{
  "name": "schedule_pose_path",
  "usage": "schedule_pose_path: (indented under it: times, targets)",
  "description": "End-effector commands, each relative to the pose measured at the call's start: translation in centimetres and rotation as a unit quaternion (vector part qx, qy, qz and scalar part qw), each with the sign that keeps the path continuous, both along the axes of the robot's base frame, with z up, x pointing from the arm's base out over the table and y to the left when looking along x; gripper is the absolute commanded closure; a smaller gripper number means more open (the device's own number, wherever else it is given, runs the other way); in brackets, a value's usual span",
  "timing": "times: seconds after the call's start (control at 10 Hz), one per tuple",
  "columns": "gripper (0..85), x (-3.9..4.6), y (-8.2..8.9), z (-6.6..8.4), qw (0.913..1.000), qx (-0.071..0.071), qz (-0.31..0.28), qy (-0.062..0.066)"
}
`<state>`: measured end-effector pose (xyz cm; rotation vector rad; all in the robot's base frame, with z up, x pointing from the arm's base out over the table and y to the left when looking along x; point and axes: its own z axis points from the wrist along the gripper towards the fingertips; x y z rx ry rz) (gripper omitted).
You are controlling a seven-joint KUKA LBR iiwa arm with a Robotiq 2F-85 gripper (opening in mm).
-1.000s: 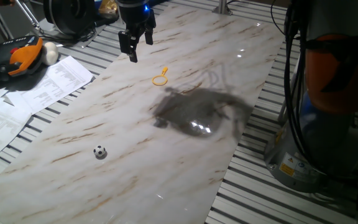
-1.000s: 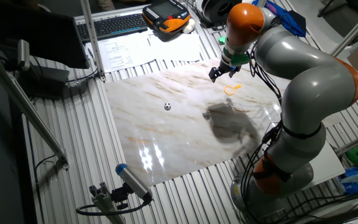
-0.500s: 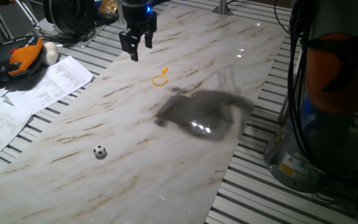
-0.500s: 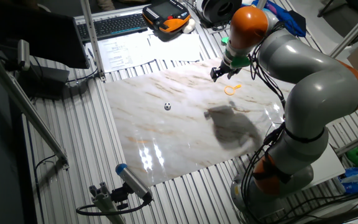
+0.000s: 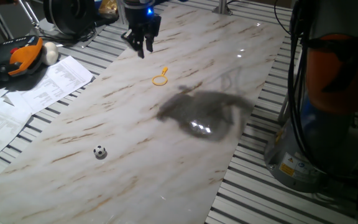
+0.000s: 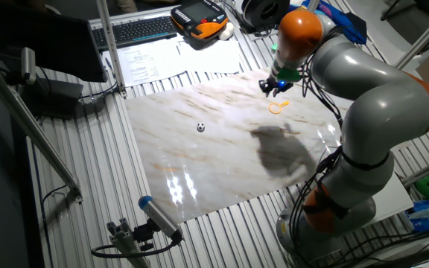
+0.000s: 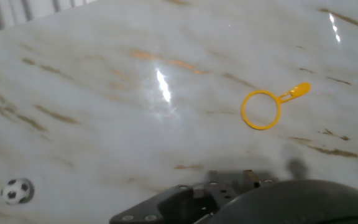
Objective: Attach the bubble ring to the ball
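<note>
The pincer (image 5: 143,46) hangs above the far end of the marble tabletop (image 5: 135,124), empty, with its two fingers pointing down and drawn close; whether they quite meet I cannot tell. In one fixed view the bubble ring (image 5: 160,78) lies flat on the tabletop at about 5 o'clock from the pincer, near it but clear of it, handle toward the far edge. The ball (image 5: 99,151) sits well apart, at roughly 7 o'clock from the ring. In the hand view the ring (image 7: 263,108) shows at 3 o'clock of the picture, handle at its upper right, and the ball (image 7: 16,191) at 8 o'clock near the lower left corner.

As I judge it, the step in hand is the approach to the ring, with nothing yet gripped. The next move calls for centring over the stubby handle, parting the fingers if needed, and descending to pinch the handle, since the thin loop lies flush with the tabletop.
</note>
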<state>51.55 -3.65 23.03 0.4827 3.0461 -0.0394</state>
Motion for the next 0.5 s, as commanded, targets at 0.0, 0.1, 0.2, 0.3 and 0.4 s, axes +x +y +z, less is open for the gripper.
schedule_pose_path:
  times: [0.0,0.1,0.2,0.3,0.4]
  targets:
    - [85.0,0.13,-1.0,-0.1,0.9884,0.000,-0.152,0.006]
    - [85.0,0.28,-2.1,-0.4,0.9871,0.000,-0.159,0.011]
    - [85.0,0.32,-3.3,-0.7,0.9880,0.006,-0.154,0.012]
    - [85.0,0.36,-4.6,-1.3,0.9879,0.009,-0.155,0.011]
    - [85.0,0.41,-5.2,-1.6,0.9858,0.009,-0.168,0.011]
